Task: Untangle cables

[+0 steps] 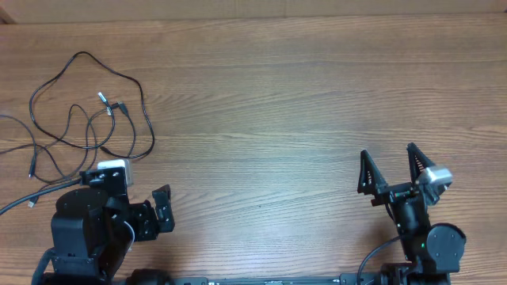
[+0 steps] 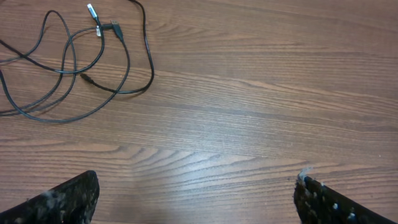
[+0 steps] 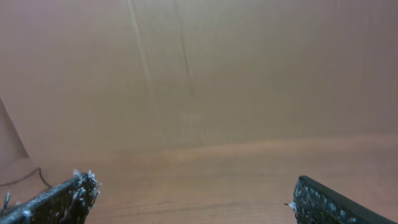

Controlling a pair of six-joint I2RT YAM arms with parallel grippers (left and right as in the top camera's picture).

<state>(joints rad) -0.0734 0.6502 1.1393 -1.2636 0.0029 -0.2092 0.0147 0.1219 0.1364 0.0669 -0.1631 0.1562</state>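
The cables [image 1: 87, 119] are thin black cords lying in a loose tangle of loops at the table's left side, with small silver and black plug ends [image 1: 107, 103] near the middle of the tangle. They also show at the top left of the left wrist view [image 2: 93, 68]. My left gripper [image 1: 146, 210] is open and empty, raised at the front left, just in front of the tangle and apart from it. My right gripper [image 1: 390, 168] is open and empty at the front right, far from the cables. A short bit of cord shows at the lower left of the right wrist view [image 3: 28, 177].
The wooden table [image 1: 277, 103] stretches bare across the middle and right. Some cord ends [image 1: 32, 170] trail off toward the left edge. A pale wall [image 3: 199, 68] rises beyond the table's far edge.
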